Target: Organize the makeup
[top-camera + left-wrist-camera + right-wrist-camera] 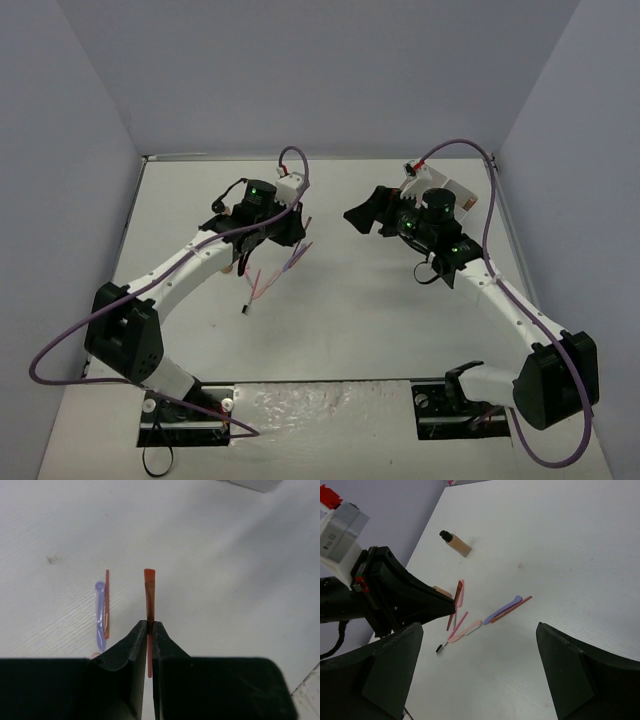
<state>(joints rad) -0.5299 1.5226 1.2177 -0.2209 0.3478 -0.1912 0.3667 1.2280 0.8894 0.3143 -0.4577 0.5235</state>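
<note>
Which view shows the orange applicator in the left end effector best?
Left wrist: the orange applicator is centred, close, clamped in the left end effector. Right wrist shows it small; top external hardly at all.

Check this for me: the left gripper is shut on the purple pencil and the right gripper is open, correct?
Not quite. The left wrist view shows the left gripper shut on the orange pencil; the purple pencil lies loose on the table beside it. The right gripper is open, as you said.
</note>
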